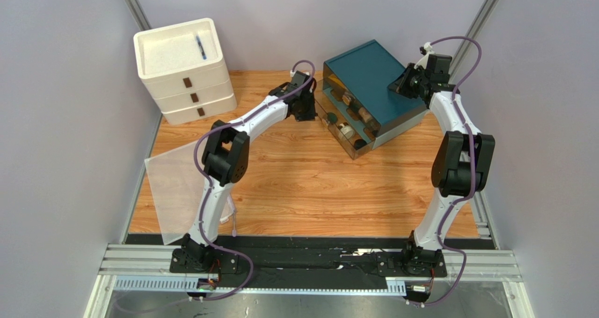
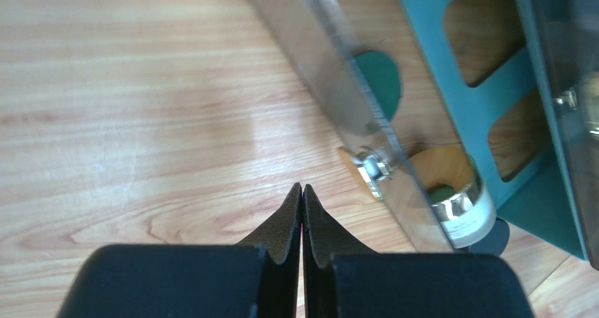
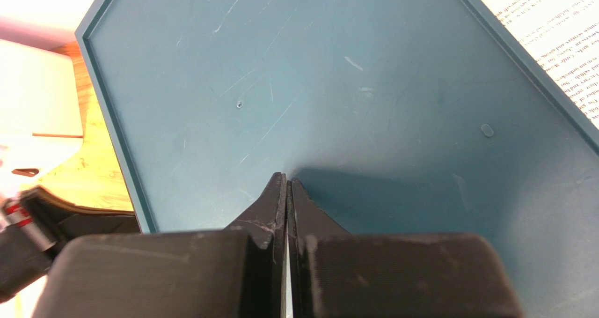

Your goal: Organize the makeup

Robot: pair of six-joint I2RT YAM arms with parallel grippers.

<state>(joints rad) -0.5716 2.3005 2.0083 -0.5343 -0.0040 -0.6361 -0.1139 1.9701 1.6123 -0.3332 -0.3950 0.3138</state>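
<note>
The makeup [image 1: 349,114] lies in a row inside a teal organizer box [image 1: 376,68], behind its clear front panel [image 2: 337,100]. In the left wrist view I see a dark green round compact [image 2: 381,73] and a white jar with a shiny lid [image 2: 460,207] through that panel. A small metal knob [image 2: 372,167] sits on the panel. My left gripper [image 2: 302,188] is shut and empty, just left of the knob over bare wood; from above the left gripper [image 1: 314,113] is at the box's front left corner. My right gripper [image 3: 288,179] is shut, empty, over the box's flat top [image 3: 351,86].
A white three-drawer unit [image 1: 184,68] stands at the back left with a blue pen [image 1: 200,47] on its top. A clear flat sheet [image 1: 176,188] lies at the table's left edge beside the left arm. Printed paper [image 3: 555,30] shows past the box's far edge.
</note>
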